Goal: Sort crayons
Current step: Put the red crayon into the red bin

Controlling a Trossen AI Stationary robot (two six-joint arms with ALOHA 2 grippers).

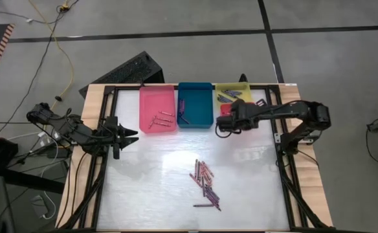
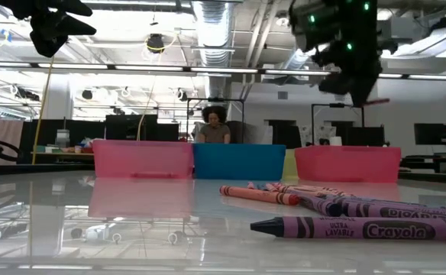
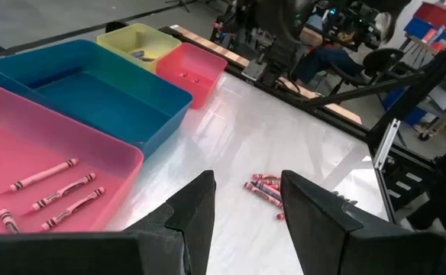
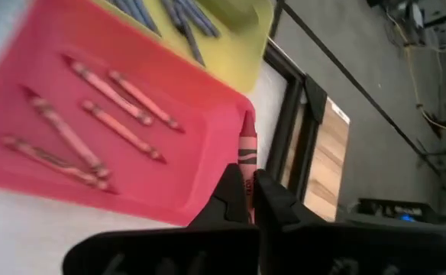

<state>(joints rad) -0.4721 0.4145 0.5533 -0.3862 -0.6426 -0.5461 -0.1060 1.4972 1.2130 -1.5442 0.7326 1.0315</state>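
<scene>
While a person [image 2: 214, 126] sits beyond, glossy table [image 1: 156, 175], right hand [image 4: 247, 200] pinching red crayon [image 4: 246, 149], left hand [image 3: 246, 206] spread.

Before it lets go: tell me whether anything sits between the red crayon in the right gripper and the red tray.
Nothing visible does. The right gripper holds the red crayon well above the red tray, with open air down to its rim. Only crayons already sorted lie inside.
</scene>
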